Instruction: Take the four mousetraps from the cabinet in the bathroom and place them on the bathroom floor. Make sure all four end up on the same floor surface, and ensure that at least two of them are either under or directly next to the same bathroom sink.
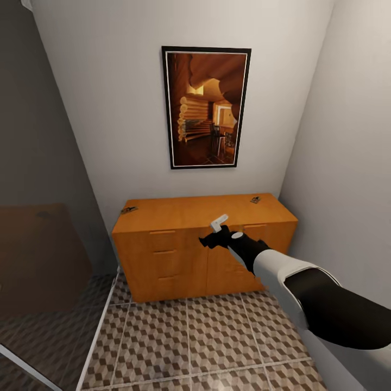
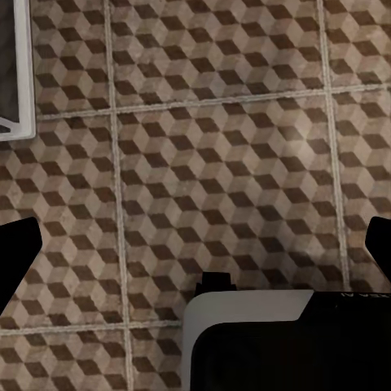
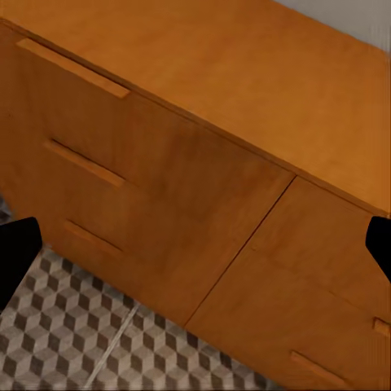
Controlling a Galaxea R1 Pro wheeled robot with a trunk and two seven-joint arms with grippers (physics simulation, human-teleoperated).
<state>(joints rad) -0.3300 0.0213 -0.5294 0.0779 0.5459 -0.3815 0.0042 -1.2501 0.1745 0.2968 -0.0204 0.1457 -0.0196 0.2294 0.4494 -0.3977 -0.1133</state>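
Note:
The orange-brown cabinet [image 1: 179, 214] stands against the far wall. Two mousetraps lie on its flat top, one at the left end [image 1: 128, 209] and one at the right end [image 1: 255, 200]. My right gripper [image 1: 209, 240] hovers in front of the cabinet's upper front edge, near the middle. In the right wrist view the right gripper [image 3: 195, 244] is open and holds nothing, and it faces the cabinet [image 3: 204, 187] and its bar-handled drawer fronts. My left gripper [image 2: 195, 252] is open and empty above the cube-patterned bathroom floor [image 2: 220, 163]. The sink is out of view.
A framed picture [image 1: 206, 107] hangs above the cabinet. A glass panel [image 1: 43, 260] with a white bottom rail borders the left side, and a grey wall [image 1: 347, 163] closes in the right. Tiled bathroom floor [image 1: 206, 336] spreads before the cabinet.

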